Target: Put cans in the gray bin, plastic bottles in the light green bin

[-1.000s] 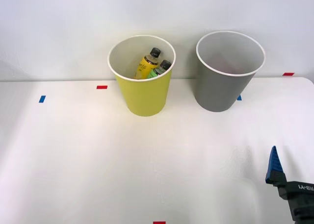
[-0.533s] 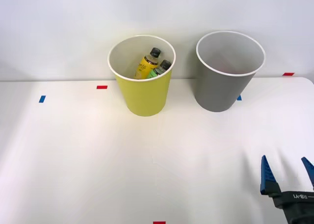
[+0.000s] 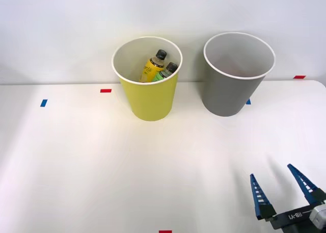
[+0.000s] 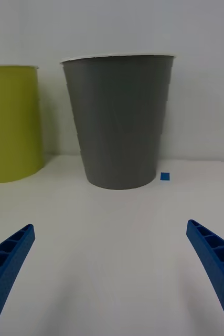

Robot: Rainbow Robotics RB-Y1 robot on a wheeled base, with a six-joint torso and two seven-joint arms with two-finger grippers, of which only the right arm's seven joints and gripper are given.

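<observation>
Two bins: standing upright side by side at the far edge of the white surface, apart from each other.
Light green bin: on the robot's left of the pair; yellow-green wall, white rim and inside.
Plastic bottles: both leaning inside the light green bin, black caps up; yellow-label bottle to the left, green-label bottle just beside it (mostly hidden by the rim).
Gray bin: on the right; white rim, white inside; a faint reddish patch shows low on its inner wall, but I cannot tell what it is.
Right gripper: low at the near right corner of the surface, well apart from both bins.
Fingers: blue, ribbed, spread wide, nothing between them; from the wrist view they frame the gray bin.
Tape marks: red mark and blue mark on the surface to the left; small blue mark just beside the gray bin's base.
</observation>
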